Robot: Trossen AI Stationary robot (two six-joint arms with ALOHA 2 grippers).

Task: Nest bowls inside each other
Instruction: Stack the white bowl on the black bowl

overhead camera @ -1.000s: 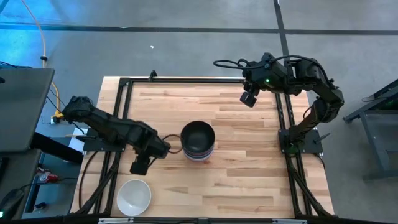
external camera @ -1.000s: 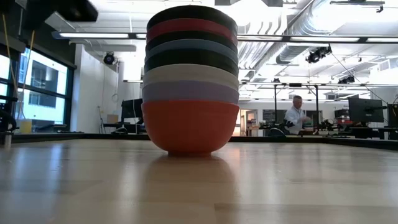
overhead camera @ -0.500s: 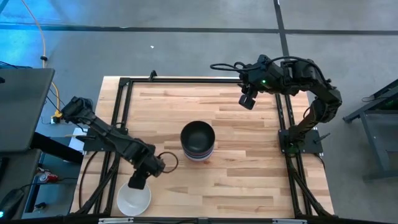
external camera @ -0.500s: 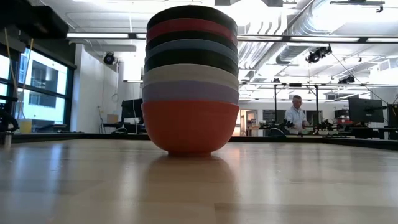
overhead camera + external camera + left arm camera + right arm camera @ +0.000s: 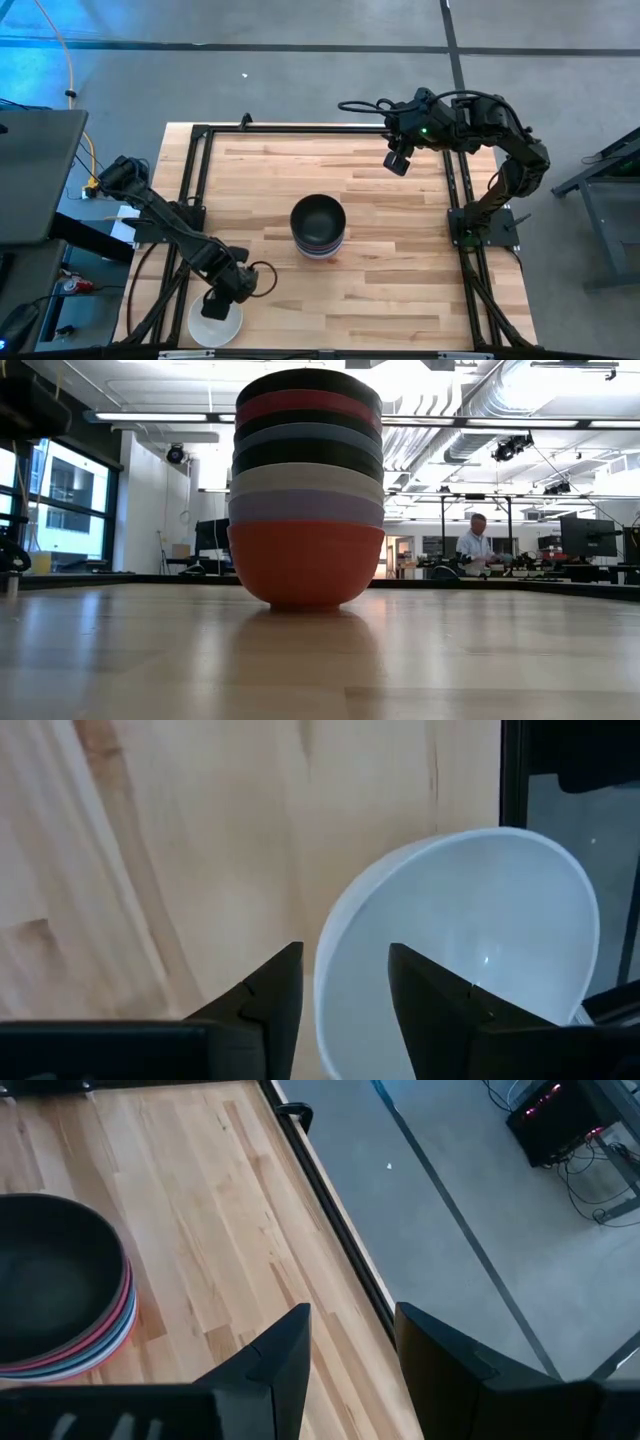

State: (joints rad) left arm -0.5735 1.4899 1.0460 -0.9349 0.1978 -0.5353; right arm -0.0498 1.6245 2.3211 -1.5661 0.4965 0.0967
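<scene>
**Left tool reaches the white bowl**

The left tool [image 5: 213, 305], a moment ago short of it, now straddles the white bowl's [image 5: 214, 322] rim at the table [image 5: 400, 270] corner, fingers apart. Right tool [image 5: 396, 163] waits open; stack [image 5: 318, 228] unchanged at centre.

Eight bowls [image 5: 306, 490] nested mid-table; white bowl [image 5: 470, 950] alone near the edge

Bright ceiling strip lights [image 5: 150, 417] are glaring at eleven o'clock in the low view, backlighting the stacked bowls [image 5: 306, 490], which are throwing a soft reflection onto the glossy table [image 5: 480, 660], whose nearest boards are blurring out of focus.
</scene>
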